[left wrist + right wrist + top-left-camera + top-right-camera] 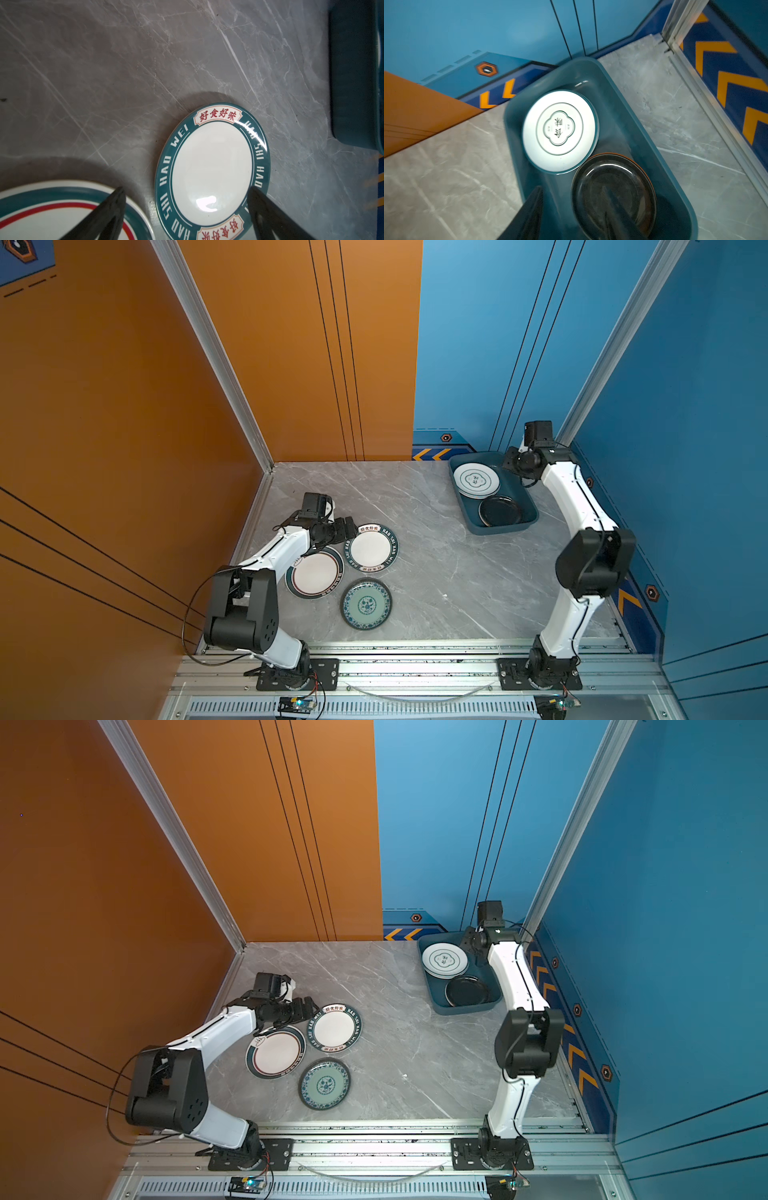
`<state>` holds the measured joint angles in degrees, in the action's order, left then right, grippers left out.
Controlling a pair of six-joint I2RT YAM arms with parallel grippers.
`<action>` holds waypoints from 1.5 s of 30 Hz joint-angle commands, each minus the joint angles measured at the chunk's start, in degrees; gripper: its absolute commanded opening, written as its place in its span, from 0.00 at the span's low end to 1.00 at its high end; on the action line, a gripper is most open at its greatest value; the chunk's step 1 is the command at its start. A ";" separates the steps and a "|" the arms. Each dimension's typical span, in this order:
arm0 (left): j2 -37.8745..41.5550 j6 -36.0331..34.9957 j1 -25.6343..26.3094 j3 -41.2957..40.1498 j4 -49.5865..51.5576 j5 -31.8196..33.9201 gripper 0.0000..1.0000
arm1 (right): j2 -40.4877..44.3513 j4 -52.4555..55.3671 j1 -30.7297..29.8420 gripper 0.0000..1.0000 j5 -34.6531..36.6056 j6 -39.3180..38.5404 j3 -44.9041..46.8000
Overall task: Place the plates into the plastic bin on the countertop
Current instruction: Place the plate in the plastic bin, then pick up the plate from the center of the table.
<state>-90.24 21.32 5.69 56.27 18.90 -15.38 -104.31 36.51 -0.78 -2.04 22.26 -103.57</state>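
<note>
Three plates lie on the countertop (440, 572) at the left: a white one with a lettered dark-green rim (372, 548) (212, 172), a white one with a green rim and red ring (314, 572) (41, 207), and a teal floral one (366, 604). My left gripper (351, 527) (186, 192) is open, low over the lettered plate's near edge, with one finger above the red-ringed plate. The plastic bin (511, 526) (633, 108) at the back right holds a stack with a white plate on top (476, 480) (560, 131) and a black plate (500, 511) (614, 193) beside it. My right gripper (510, 462) (574, 193) hovers open over the bin, holding nothing.
An orange wall stands on the left and blue walls stand at the back and right. The bin sits close to the back right corner. An aluminium rail (415, 655) carrying both arm bases runs along the front edge. The bin's dark side (353, 83) shows beyond the lettered plate.
</note>
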 commanded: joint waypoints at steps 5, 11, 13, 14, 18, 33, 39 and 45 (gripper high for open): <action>-6.62 -3.82 -0.05 5.50 -0.57 -0.71 0.76 | 10.91 -4.59 -1.59 0.48 -8.48 -1.46 17.27; -8.76 -3.52 0.26 4.81 -2.81 -3.38 0.64 | 16.51 -4.66 -1.25 0.49 -14.68 -1.28 26.40; -9.07 -3.65 0.48 4.56 -2.81 -3.39 0.62 | 17.35 -5.55 -1.33 0.49 -18.00 -0.62 29.06; -9.16 -3.66 0.55 4.23 -2.90 -3.45 0.61 | 17.68 -6.27 -1.41 0.49 -19.76 -0.23 30.33; -9.17 -3.74 0.37 3.14 -3.14 -3.34 0.59 | 19.42 -7.94 -2.42 0.62 -22.77 0.50 34.12; -9.52 -3.04 0.90 -1.95 -4.37 -4.86 0.60 | 22.76 -11.05 -7.39 0.99 -23.36 2.60 35.31; -9.51 -2.51 1.07 -2.94 -5.62 -6.70 0.42 | 21.96 -12.31 -7.65 0.97 -23.62 3.53 35.62; -10.73 -2.38 1.16 -3.13 -6.42 -8.21 0.22 | 20.83 -12.60 -7.89 0.97 -23.86 3.69 35.89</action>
<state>-99.81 19.05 6.46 53.67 13.06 -21.15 -82.61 24.84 -8.12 -25.34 25.39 -67.81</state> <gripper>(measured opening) 0.234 0.969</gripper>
